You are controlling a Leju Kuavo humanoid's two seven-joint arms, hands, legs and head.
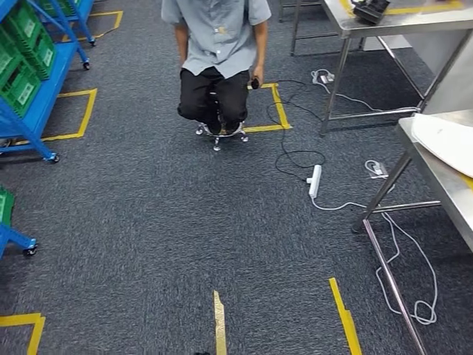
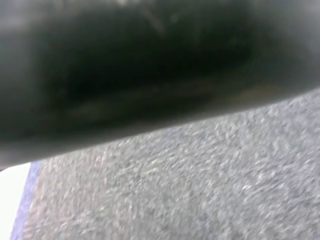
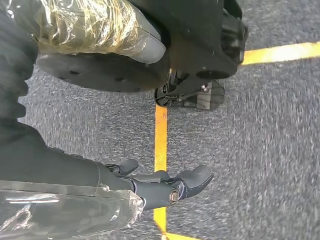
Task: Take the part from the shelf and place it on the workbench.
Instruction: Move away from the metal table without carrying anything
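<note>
The blue wheeled shelf (image 1: 41, 96) with green bins (image 1: 21, 78) stands at the far left of the head view. The steel workbench (image 1: 453, 191) comes in at the right edge, with a white curved piece (image 1: 446, 140) lying on it. My right hand (image 3: 68, 170) hangs over the grey carpet, its fingers (image 3: 188, 182) stretched out and apart from the film-wrapped thumb (image 3: 113, 30), with nothing in it. In the left wrist view a dark blurred mass (image 2: 151, 65) lies close to the camera above carpet, and I cannot make out that hand's fingers.
A person (image 1: 217, 52) sits on a wheeled stool (image 1: 219, 133) straight ahead. A power strip (image 1: 315, 181) and loose cables (image 1: 401, 251) lie by the workbench legs. A second steel table (image 1: 401, 21) stands at the back right. Yellow tape (image 1: 219, 322) marks the floor.
</note>
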